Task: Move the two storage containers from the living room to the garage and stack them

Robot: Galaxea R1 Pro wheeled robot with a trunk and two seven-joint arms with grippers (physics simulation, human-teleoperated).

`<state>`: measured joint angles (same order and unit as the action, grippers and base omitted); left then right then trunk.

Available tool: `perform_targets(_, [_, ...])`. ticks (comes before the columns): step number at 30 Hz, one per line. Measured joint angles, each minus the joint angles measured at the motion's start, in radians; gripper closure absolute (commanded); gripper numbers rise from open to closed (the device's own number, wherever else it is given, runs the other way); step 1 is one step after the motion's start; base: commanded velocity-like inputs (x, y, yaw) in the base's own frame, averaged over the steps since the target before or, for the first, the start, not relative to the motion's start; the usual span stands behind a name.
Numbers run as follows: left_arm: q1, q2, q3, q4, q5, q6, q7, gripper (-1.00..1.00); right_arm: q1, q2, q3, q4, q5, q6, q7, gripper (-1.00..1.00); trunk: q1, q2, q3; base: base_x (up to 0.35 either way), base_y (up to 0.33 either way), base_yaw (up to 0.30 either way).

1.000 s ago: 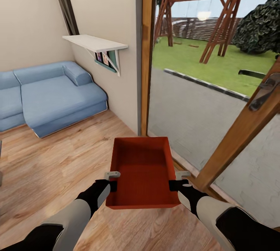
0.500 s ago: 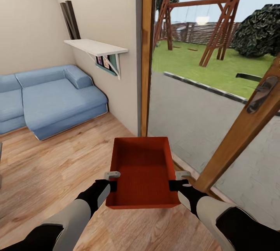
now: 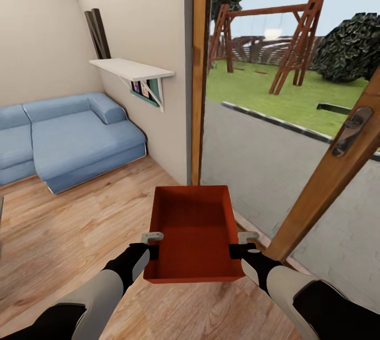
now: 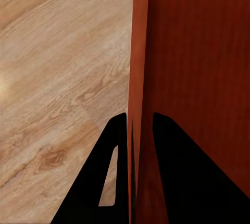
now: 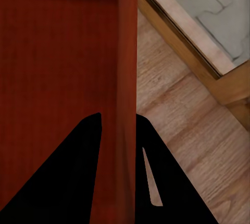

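In the head view the bin (image 3: 194,232) hung over the wood floor (image 3: 79,234), left end effector (image 3: 153,252) and right end effector (image 3: 235,251) clamping its side walls; sofa (image 3: 68,137) cut off, open door (image 3: 338,171) close by. Both wrist views: dark fingers (image 4: 112,146) straddled each wall, tips visible

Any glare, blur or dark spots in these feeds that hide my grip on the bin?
Head view: even light, no glare, slightly soft; bin clear. Left wrist view: fingers render pure black, detail lost, straddling the wall. Right wrist view: same black fingers; faint bright patch on floor in the left wrist view.
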<state>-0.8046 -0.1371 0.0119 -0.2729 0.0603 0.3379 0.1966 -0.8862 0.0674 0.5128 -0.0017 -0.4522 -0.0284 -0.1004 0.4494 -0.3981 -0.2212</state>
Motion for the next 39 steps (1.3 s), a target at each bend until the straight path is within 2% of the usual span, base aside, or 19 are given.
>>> perform_targets(39, [0.0,0.0,0.001,0.0,-0.001,0.0,0.0,1.0,0.0,0.0,0.001,0.0,-0.001,0.0,0.0,1.0,0.0,0.0,0.062,0.0,0.0,0.0])
